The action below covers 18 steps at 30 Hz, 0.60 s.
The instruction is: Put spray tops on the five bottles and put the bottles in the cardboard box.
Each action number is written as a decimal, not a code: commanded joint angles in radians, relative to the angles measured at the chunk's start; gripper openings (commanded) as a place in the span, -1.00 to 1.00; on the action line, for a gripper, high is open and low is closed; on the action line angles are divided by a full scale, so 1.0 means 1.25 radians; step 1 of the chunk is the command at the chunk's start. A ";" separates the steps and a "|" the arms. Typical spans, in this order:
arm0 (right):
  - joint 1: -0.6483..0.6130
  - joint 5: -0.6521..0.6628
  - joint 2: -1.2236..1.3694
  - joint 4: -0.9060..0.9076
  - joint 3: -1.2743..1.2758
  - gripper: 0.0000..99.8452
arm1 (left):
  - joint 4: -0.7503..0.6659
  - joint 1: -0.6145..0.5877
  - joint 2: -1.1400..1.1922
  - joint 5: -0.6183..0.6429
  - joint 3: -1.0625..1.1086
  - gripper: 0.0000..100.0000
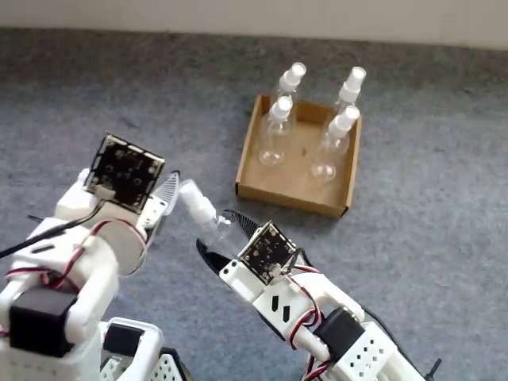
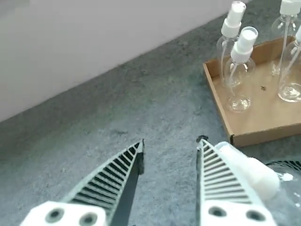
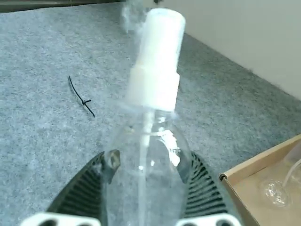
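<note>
Grey desk [image 1: 444, 238] below, my right end effector [image 1: 216, 232] grips the capped fifth bottle [image 3: 146, 188] near the cardboard box [image 1: 290, 197], left end effector [image 2: 170, 146] partly open beside its spray top [image 3: 157, 56], so I'd lift high, clear the wall, lower it upright.

Four clear bottles [image 1: 272, 135], each fitted with a white spray top [image 1: 282, 105], stand upright inside the shallow cardboard box [image 1: 286, 197]. The fifth bottle [image 3: 146, 165], also clear and wearing its white top, is held tilted in my right claw [image 1: 214, 232], near the box but apart from it.
</note>
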 commanded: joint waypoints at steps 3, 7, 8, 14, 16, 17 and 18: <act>0.010 -0.002 -0.017 -0.001 -0.015 -0.99 | 0.055 -0.080 -0.004 -0.032 -0.115 -0.66; 0.045 -0.004 -0.017 -0.001 -0.015 -0.99 | 0.055 -0.142 -0.004 -0.033 -0.172 -0.66; 0.060 -0.004 -0.017 -0.001 -0.015 -0.99 | 0.055 -0.154 -0.004 -0.033 -0.191 -0.66; 0.084 -0.004 -0.017 -0.002 -0.010 -0.99 | 0.061 -0.184 -0.004 -0.033 -0.251 -0.66; 0.085 -0.004 -0.017 -0.002 -0.009 -0.99 | 0.061 -0.184 -0.001 -0.032 -0.249 -0.66; 0.085 -0.004 -0.017 -0.002 -0.009 -0.99 | 0.061 -0.184 0.002 -0.029 -0.249 -0.66; 0.085 -0.004 -0.017 -0.002 -0.009 -0.99 | 0.061 -0.184 0.002 -0.029 -0.247 -0.66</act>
